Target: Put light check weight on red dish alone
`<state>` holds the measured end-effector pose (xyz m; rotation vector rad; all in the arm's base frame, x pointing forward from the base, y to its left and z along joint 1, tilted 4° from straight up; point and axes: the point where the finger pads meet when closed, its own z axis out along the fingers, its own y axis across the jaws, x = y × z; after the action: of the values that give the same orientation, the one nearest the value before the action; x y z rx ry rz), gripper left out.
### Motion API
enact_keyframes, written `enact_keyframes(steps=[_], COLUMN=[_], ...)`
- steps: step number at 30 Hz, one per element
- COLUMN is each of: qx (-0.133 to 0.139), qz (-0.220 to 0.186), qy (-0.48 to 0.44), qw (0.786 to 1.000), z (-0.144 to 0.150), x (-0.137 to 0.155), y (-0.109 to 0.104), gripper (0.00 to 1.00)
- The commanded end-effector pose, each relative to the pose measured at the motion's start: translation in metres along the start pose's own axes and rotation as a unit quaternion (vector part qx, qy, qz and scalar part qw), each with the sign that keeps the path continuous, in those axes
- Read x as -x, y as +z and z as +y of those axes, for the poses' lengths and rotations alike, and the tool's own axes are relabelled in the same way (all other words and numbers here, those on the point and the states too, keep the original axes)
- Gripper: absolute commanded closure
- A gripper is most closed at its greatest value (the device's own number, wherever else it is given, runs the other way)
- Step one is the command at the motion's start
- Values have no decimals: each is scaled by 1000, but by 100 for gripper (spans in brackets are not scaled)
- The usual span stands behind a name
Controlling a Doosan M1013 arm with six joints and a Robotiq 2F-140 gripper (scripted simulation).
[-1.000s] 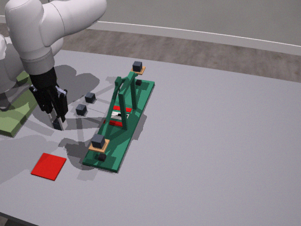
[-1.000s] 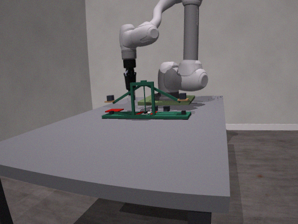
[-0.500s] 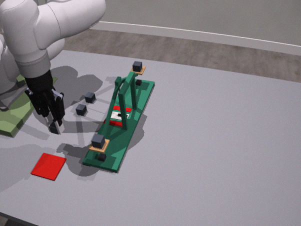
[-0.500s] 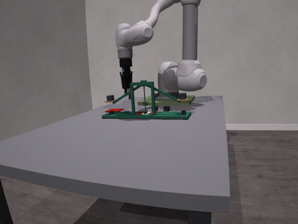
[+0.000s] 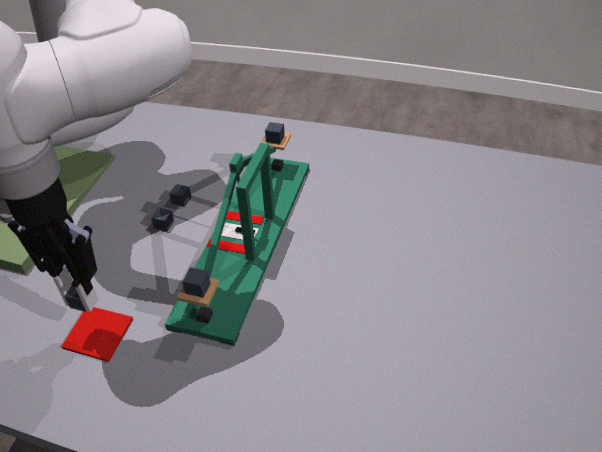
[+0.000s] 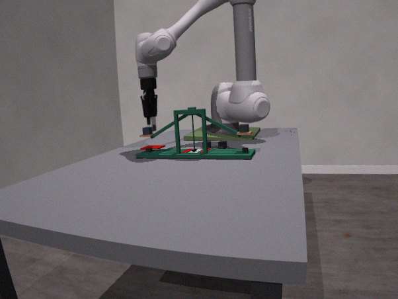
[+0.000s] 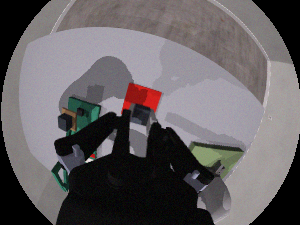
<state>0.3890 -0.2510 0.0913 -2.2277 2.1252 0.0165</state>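
Note:
The gripper [image 5: 79, 300] [image 7: 140, 117] is shut on a dark weight [image 5: 74, 297] [image 7: 141, 114] and holds it in the air near the edge of the red dish [image 5: 119, 322] [image 6: 153, 147] [image 7: 153, 101]. The dish lies flat with nothing on it. The balance [image 5: 252, 220] [image 6: 176, 132] carries one dark weight [image 5: 196, 282] [image 6: 147, 130] [image 7: 65, 122] on its near pan and another weight [image 5: 274, 132] [image 6: 244, 128] on its far pan. Its pointer [image 5: 239, 230] [image 6: 194, 132] hangs over the white field. Two more weights [image 5: 180, 195] [image 5: 162, 219] stand on the table.
The green balance base [image 5: 225, 320] [image 6: 228, 155] stands beside the dish, with its frame and raised pans above it. An olive-green plate [image 5: 15, 262] [image 6: 198, 135] [image 7: 212, 155] lies under the robot's base. The table's edge [image 5: 37, 439] runs past the dish.

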Motion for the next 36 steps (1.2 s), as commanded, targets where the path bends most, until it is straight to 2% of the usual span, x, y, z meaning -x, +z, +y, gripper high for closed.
enact_keyframes(steps=[1,15,29,36], qx=[0,0,0,0], qz=[-1,-1,-1,-1], qy=[0,0,0,0], qw=[1000,1000,1000,1000], z=[0,0,-2,-2], x=[-1,-1,0,0], y=[0,10,56,66], gripper=[76,76,76,76])
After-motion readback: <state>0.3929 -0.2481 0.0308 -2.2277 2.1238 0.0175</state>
